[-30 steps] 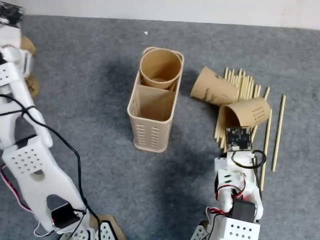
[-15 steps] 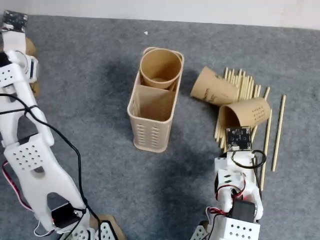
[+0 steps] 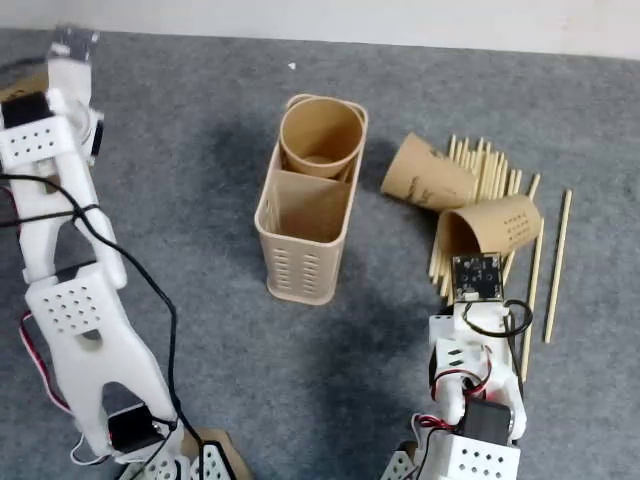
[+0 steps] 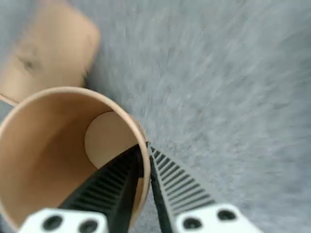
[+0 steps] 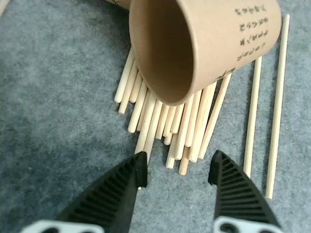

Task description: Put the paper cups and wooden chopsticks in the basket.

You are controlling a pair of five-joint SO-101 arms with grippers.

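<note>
Our left gripper is clamped on the wall of a paper cup, one finger inside the rim and one outside, and it sits over the far left corner of the table. We judge the coming move to be carrying this cup to the basket. What counts, then, is that the basket lies to this gripper's right, near the middle of the table and well apart from it. The basket's long axis runs from the far edge toward the near edge, slightly slanted, with two compartments in a row. The far compartment already holds an upright cup. The near compartment looks empty, so we would aim there or nest the held cup into the standing one.

Our right gripper hangs with its jaws apart and nothing between them, toward the right edge of the table. Just ahead of it lies a tipped cup, mouth facing the gripper, resting on the wooden chopsticks. Their long axes run away from the gripper toward the far edge. A second tipped cup lies beyond, between the chopsticks and the basket. For all of these the right arm is clearly the nearer.
</note>
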